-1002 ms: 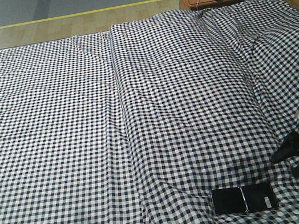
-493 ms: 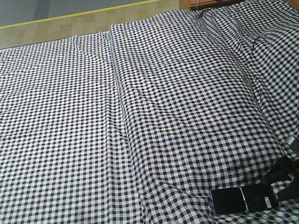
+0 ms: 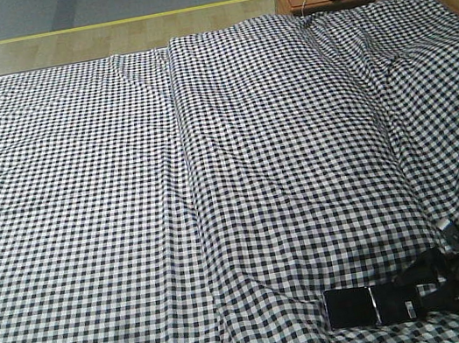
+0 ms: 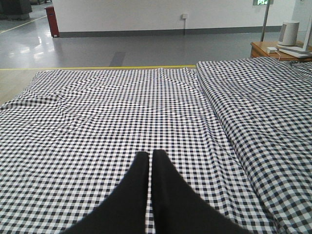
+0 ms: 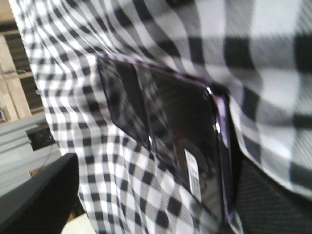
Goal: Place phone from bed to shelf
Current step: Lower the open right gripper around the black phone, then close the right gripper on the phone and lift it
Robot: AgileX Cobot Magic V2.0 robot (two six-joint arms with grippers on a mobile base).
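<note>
Lying flat toward the near right corner of the bed, the phone has its stickered end between the spread jaws of the right tool, while the left tool, jaws pressed together, hovers above the bed farther left.

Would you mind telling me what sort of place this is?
Probably a mock bedroom inside a large hall: a checked bed and bedside table stand beside polished grey floor marked with a yellow line.
</note>
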